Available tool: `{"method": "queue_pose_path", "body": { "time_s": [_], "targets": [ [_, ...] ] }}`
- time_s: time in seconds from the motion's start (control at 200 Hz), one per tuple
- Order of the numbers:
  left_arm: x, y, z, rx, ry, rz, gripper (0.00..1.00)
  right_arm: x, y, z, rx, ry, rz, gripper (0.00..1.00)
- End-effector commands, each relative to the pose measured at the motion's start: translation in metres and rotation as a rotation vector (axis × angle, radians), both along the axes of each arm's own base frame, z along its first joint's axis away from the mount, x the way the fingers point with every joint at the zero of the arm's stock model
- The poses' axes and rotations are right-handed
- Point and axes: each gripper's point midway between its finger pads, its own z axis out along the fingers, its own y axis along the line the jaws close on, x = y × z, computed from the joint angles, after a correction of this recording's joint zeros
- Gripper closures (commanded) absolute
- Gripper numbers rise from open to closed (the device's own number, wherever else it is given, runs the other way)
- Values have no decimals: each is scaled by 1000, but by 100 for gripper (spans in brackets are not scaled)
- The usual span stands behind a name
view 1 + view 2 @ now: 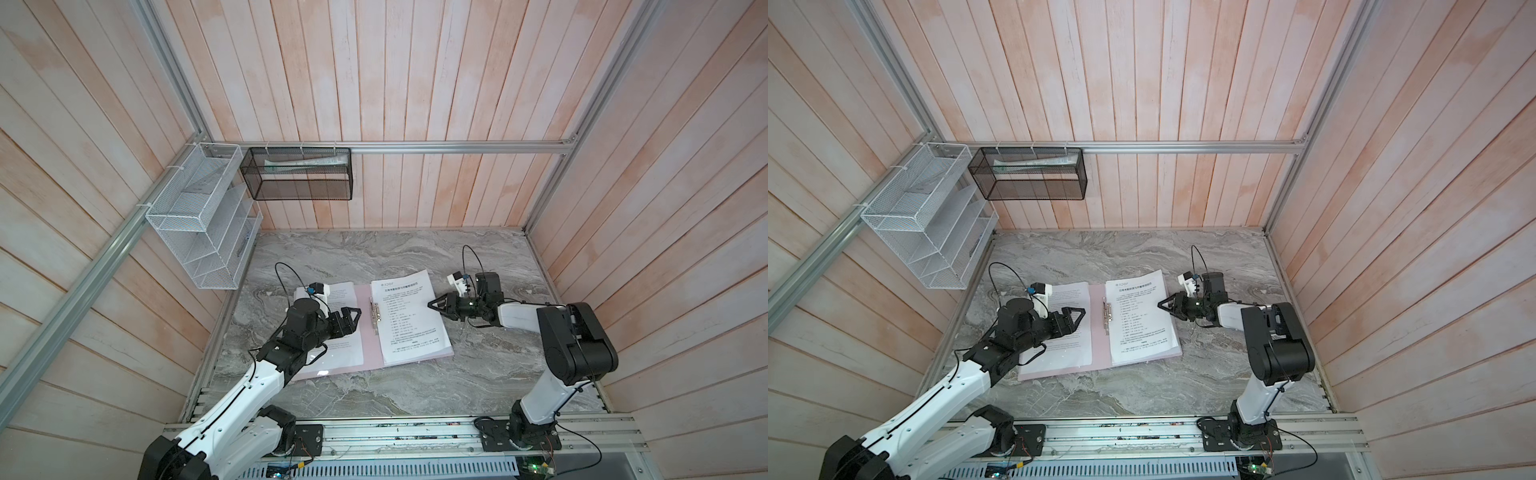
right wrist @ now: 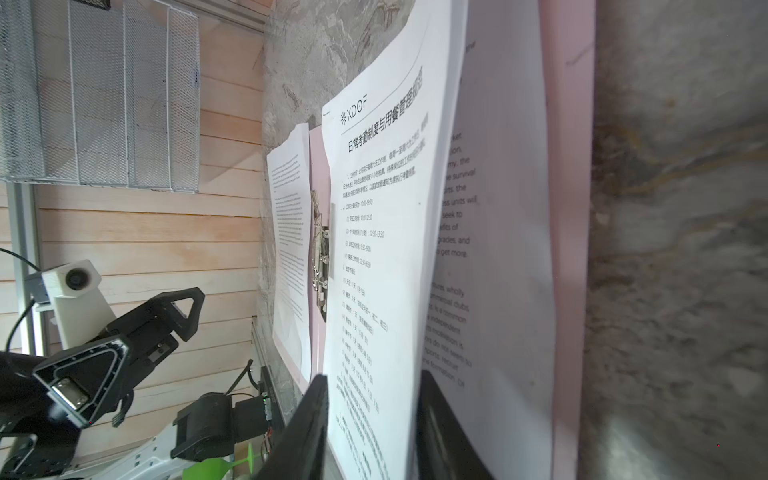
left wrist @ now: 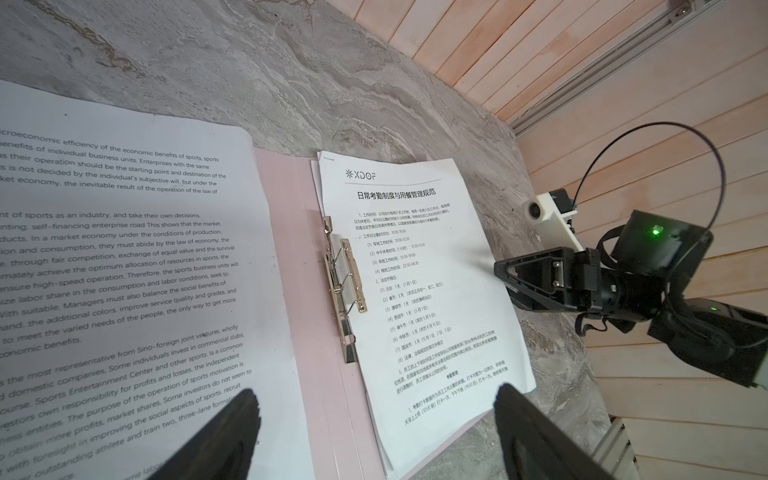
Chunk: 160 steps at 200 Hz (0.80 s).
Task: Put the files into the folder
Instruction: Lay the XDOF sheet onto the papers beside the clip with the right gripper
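A pink folder (image 1: 371, 353) lies open and flat on a marbled table (image 1: 374, 257), between the two grippers. By the look of it the task is well along, as the files all rest on the folder's inner faces and none lies loose on the table. A stack with a bold heading and list lines (image 1: 411, 320) lies straight ahead of the right gripper (image 1: 432, 305). A single sheet of dense text (image 1: 345, 349) lies beneath the left gripper (image 1: 356, 319). The left gripper hovers above that sheet with its jaws spread wide and holds nothing. Its tips point at the silver clip (image 1: 375, 318) on the spine, just ahead of them. The right gripper is at the stack's outer edge. The right wrist view shows its jaws parted, with the curled edge of the top sheet between them and not pinched. The stack sits askew, and its far corner pokes past the cover. Whether the clip presses on its margin cannot be told. What probably remains is squaring the sheets, perhaps clipping them, and shutting the cover. The paper looks thin and floppy, likely to slide or buckle if pushed from one side.
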Motion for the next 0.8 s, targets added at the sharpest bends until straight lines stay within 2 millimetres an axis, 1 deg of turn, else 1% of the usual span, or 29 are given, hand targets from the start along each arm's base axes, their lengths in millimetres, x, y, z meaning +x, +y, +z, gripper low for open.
{"method": "queue_pose_path", "body": {
  "time_s": [0.0,0.115,0.23,0.495,0.795],
  "targets": [
    [3,2,1,12,-22,3,10,0,-2,-8,-87,6,5,60],
    [3,3,2,18,-24,6,10,2,-8,-15,-169,7,-8,57],
    [3,4,2,26,-28,6,10,2,-13,-19,-215,8,-14,57],
    [5,4,5,33,-37,7,10,3,-17,-19,-254,-2,-25,57],
    [6,5,-1,43,-26,11,10,6,-24,-15,-299,-7,-46,56]
  ]
}}
